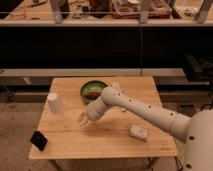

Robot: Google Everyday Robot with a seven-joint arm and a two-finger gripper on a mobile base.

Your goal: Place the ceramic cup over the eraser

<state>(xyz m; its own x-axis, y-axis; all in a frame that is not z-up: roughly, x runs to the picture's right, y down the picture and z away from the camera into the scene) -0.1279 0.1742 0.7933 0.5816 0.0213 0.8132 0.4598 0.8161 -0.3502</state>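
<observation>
Now the gripper (84,119) hovers above the middle of the pale wooden table (107,145), open or closed I cannot tell, so it should approach the plain white tapered ceramic cup (55,103) squarely, then lower it centred over the small black rectangular eraser (39,140) near the corner.

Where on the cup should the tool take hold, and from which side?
Grip the cup across its side wall, about mid-height, coming from its right, where the tool is, over the table. The cup stands alone, tapered and handleless, with nothing close beside it, so a sideways grip should fit.
</observation>
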